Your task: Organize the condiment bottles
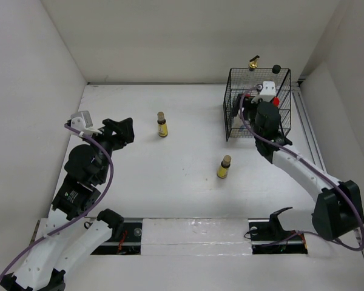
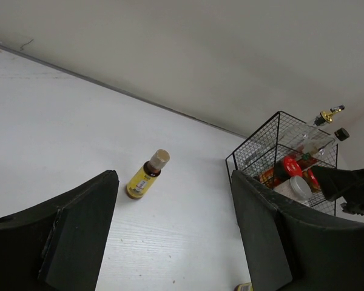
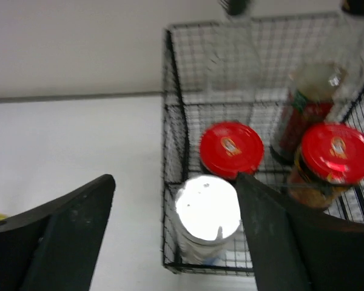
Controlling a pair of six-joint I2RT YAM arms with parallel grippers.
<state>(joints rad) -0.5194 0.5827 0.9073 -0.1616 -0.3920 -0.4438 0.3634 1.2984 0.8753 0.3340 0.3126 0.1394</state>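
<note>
Right gripper (image 3: 175, 180): jaws spread wide, nothing gripped, held over silver-lidded jar (image 3: 207, 212). Jar is stored in black wire basket (image 3: 170, 121) with two red-lidded jars (image 3: 232, 148), red-labelled bottle (image 3: 303, 115) and tall clear bottle (image 2: 329, 114). Two yellow bottles (image 1: 162, 124) are placed well apart on table (image 1: 170, 200), outside basket. Left gripper (image 2: 175, 176): jaws spread, nothing gripped.

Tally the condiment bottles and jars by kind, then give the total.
Small yellow brown-capped bottles: 2
Red-lidded jars: 2
Silver-lidded jar: 1
Tall clear gold-spouted bottle: 1
Dark red-labelled black-capped bottle: 1
Total: 7
</note>
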